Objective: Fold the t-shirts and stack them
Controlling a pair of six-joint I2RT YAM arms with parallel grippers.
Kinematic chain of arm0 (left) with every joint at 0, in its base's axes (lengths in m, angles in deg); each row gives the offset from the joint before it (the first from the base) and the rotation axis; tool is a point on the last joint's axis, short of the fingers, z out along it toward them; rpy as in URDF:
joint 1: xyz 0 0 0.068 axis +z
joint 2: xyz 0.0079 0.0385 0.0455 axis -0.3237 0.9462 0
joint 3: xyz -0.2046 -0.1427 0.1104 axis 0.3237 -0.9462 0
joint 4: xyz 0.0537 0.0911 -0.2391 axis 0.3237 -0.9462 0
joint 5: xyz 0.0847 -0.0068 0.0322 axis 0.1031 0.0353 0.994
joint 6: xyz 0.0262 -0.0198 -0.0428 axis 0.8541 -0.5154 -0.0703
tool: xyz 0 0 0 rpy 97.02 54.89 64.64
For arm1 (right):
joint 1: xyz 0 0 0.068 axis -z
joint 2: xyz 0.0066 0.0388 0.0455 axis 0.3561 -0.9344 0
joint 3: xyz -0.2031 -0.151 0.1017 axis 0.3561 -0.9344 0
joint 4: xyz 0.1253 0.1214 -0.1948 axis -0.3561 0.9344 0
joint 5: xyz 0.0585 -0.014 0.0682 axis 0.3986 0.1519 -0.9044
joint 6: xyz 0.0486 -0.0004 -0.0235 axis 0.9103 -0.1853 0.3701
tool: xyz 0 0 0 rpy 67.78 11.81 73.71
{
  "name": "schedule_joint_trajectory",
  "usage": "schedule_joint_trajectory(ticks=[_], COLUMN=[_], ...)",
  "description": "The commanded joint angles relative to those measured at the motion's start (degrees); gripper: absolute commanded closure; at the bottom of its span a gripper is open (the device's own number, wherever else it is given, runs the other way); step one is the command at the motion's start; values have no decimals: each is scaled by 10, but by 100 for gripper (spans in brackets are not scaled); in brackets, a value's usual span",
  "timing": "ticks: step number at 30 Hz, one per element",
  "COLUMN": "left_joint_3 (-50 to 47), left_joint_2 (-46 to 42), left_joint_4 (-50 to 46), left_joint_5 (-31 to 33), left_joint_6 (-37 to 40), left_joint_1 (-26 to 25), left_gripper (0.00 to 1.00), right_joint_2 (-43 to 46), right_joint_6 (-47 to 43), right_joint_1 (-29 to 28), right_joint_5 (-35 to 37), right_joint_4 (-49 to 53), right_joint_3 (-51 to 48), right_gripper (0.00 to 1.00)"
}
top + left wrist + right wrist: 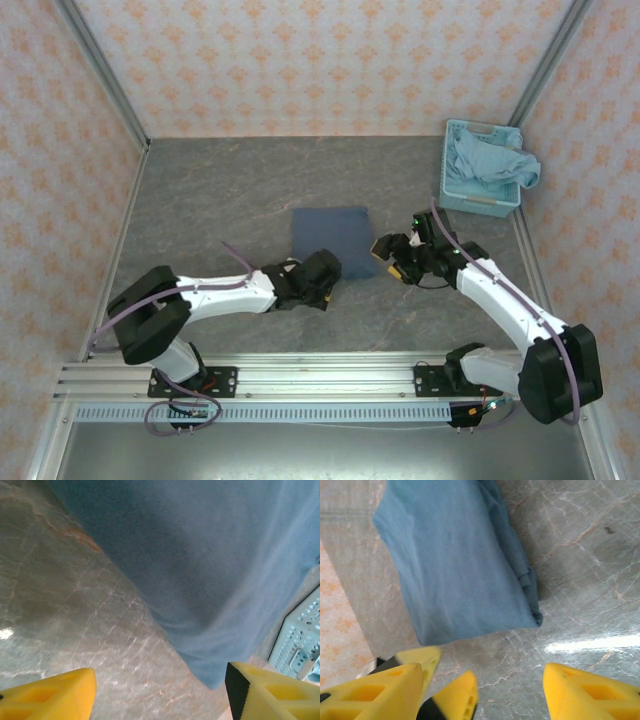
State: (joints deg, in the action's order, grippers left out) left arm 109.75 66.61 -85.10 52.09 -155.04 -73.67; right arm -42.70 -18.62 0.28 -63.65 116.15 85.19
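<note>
The gray table (200, 200) is under my fingers. The folded dark blue t-shirt (332, 238) lies flat just ahead of them. The basket (478, 206), well past my right gripper (388, 252), holds the lighter blue t-shirt (490, 160) in a heap. My left gripper (160, 695) and the right one both have their fingers apart and hold nothing. If I pull away too low, a finger could catch the shirt's edge and spoil the fold.

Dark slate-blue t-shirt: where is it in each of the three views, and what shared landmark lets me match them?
Top external: the dark slate-blue t-shirt lies folded flat at table centre.
Left wrist: upper middle and right, its corner pointing down.
Right wrist: upper left, layered edge on the right.
Shared landmark: the grey marbled tabletop beneath it.
</note>
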Motion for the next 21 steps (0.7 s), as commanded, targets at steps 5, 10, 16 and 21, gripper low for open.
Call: schedule_joint_trajectory(ticks=[5, 10, 16, 21], left_joint_3=[17, 21, 11, 3], left_joint_2=[71, 120, 143, 123], left_joint_4=[106, 144, 176, 167], left_joint_5=[118, 105, 118, 69], left_joint_6=[-112, -92, -75, 48], left_joint_1=[-4, 28, 79, 196], left_gripper=[35, 56, 97, 100], right_joint_2=[29, 40, 43, 40], right_joint_6=[-8, -10, -14, -21], right_joint_1=[6, 9, 16, 22], right_joint_5=[-16, -22, -20, -14], right_joint_4=[8, 21, 32, 42], right_joint_3=[5, 4, 8, 19], right_gripper=[35, 36, 37, 38])
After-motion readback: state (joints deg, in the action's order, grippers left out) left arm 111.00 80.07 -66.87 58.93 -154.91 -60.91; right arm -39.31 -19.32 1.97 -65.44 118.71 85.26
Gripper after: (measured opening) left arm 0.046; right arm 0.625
